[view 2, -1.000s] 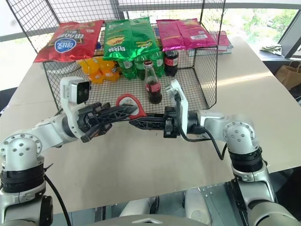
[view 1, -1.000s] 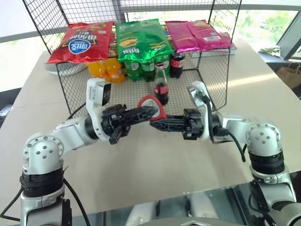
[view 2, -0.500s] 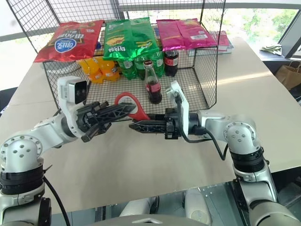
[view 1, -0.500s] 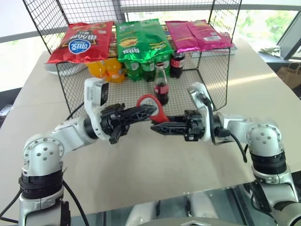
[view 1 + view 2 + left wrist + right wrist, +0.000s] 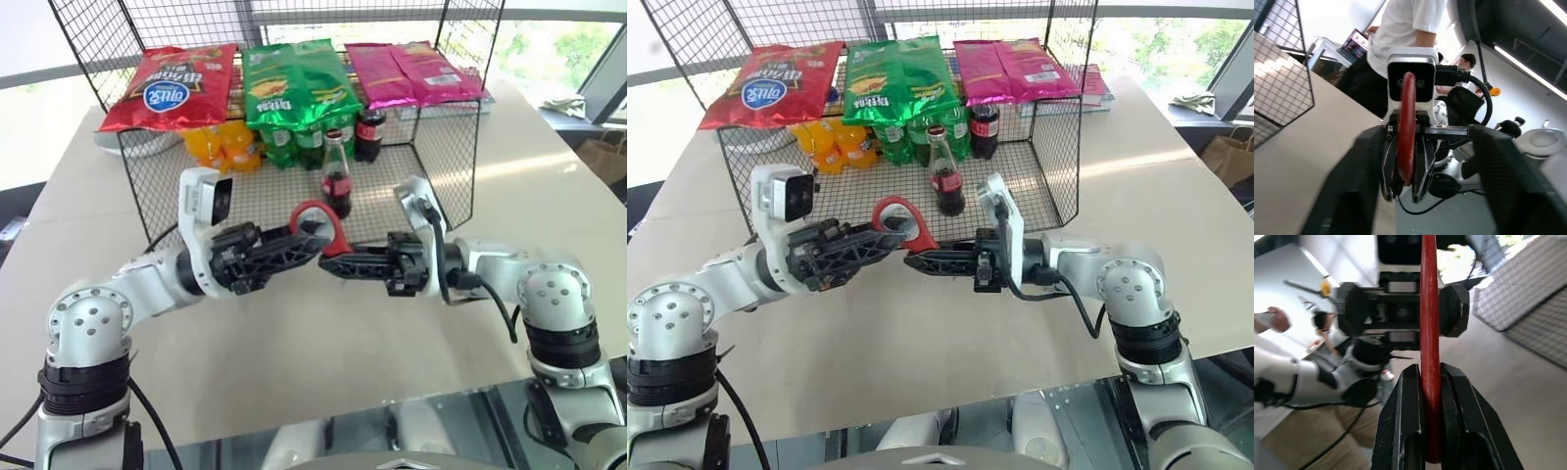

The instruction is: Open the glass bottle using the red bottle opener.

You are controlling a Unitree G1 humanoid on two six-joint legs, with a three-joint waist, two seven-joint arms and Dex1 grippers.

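the left gripper has its fingers spread around the red bottle opener, a thin, stiff, light tool above the tabletop. the right gripper pinches its narrow handle, a sound hold. the glass bottle, heavier, slick and fragile, stands just beyond in the wire basket.

Office or lab workspace set up as a mock shop display: beige table by large windows, wire mesh basket stocked with snack bags and drink bottles, people seated nearby, open laptop, ceiling strip lights.
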